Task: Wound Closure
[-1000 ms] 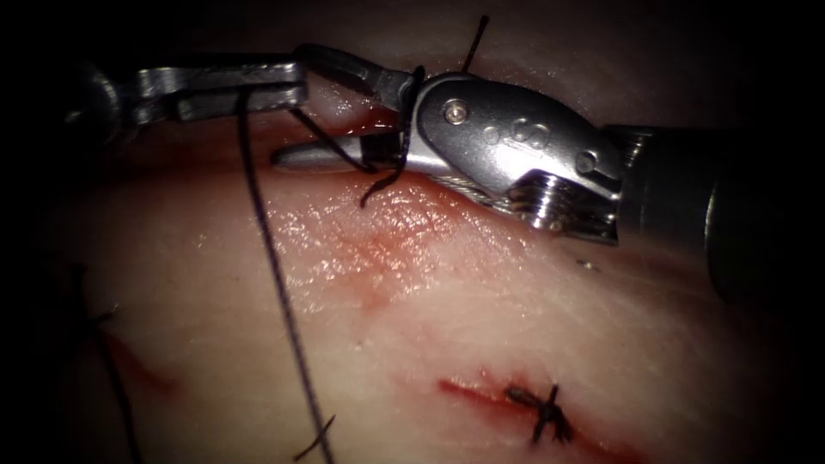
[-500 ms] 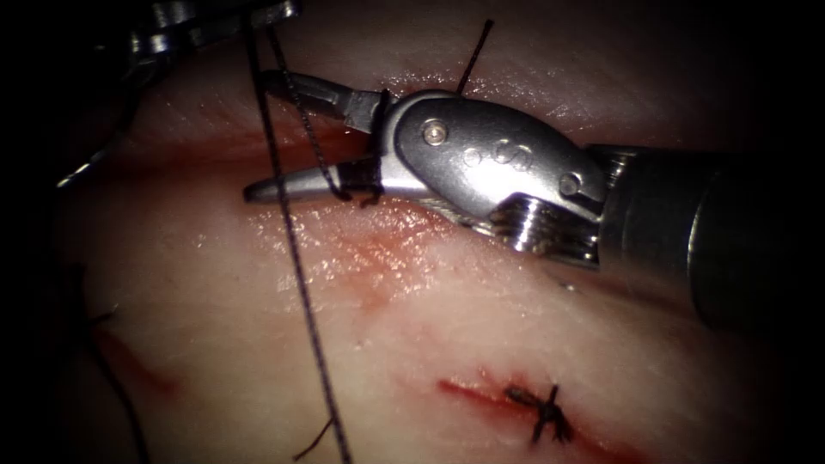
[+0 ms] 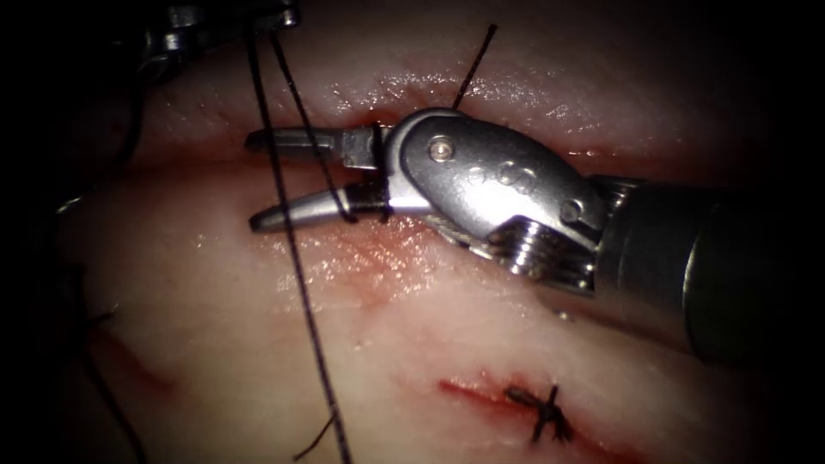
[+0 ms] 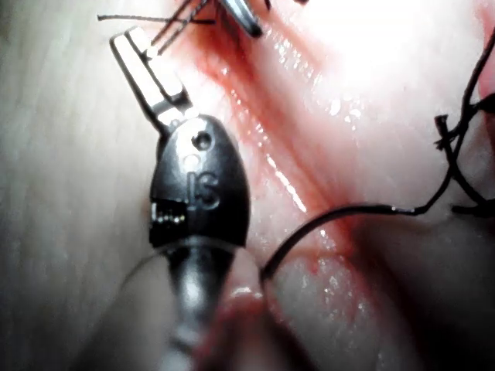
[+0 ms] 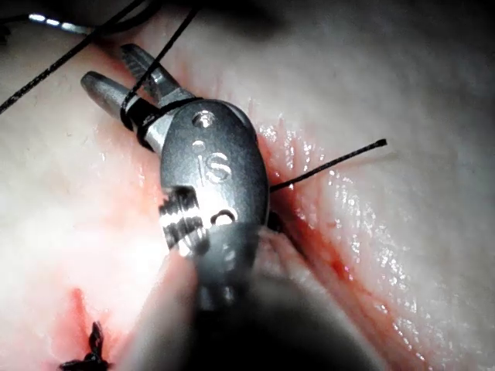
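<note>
My right tool [image 3: 252,180] comes in from the right over the upper cut [image 3: 215,159] with its jaws open and nothing between them. Dark thread [image 3: 379,172] is looped around the base of those jaws, also seen in the right wrist view on the right tool [image 5: 112,68]. My left tool [image 3: 215,17] sits at the top left edge, shut on the thread [image 4: 155,48]. One strand [image 3: 296,258] runs from it down across the tissue [image 3: 447,309]; another reaches the right tool's lower jaw. A faint metal glint [image 3: 67,204] at far left may be the needle.
A short thread tail [image 3: 477,56] stands up behind the right tool. A tied stitch [image 3: 543,412] closes the lower cut at the bottom right, with red fluid [image 3: 468,391] beside it. More dark thread [image 4: 452,162] lies tangled on the tissue.
The left tool rose to the top edge, drawing the thread taut. The right tool shifted left and down, its jaws narrowed, and the loop settled around their base.
</note>
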`<state>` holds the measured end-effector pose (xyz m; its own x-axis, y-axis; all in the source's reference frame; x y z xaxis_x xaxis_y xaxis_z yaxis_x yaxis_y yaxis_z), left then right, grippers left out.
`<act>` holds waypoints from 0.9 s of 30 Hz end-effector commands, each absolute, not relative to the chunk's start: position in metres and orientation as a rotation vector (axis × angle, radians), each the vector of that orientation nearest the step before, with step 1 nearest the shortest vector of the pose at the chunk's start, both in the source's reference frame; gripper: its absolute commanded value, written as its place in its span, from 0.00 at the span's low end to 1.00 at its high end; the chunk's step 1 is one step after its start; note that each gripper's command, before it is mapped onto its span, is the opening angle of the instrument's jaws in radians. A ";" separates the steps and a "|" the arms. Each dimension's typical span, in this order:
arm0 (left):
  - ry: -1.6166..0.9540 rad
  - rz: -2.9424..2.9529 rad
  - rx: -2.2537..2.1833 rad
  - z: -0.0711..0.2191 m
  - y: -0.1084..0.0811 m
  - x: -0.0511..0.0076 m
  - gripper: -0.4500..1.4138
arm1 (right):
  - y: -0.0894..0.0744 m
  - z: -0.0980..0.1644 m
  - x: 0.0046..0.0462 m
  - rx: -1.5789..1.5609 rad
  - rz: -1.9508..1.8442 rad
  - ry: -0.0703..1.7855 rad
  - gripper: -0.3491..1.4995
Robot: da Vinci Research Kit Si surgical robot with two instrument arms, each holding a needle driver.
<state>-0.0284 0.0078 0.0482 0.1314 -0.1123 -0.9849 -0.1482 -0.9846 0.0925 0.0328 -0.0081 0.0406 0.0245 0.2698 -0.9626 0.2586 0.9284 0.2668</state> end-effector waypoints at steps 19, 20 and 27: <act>0.196 2.008 -2.386 0.051 0.004 -0.0287 0.00 | -0.006 0.041 0.0324 0.420 0.151 1.711 0.23; 0.194 2.006 -2.393 0.051 0.004 -0.0288 0.00 | -0.006 0.041 0.0323 0.413 0.161 1.707 0.31; 0.186 1.991 -2.427 0.051 0.003 -0.0290 0.00 | -0.005 0.041 0.0321 0.403 0.241 1.763 0.44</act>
<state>-0.0284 0.0025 0.0500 0.1925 -0.0938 -0.9768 -0.0872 -0.9931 0.0781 0.0312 -0.0050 0.0409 -0.1889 0.4006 -0.8966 0.1364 0.9149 0.3800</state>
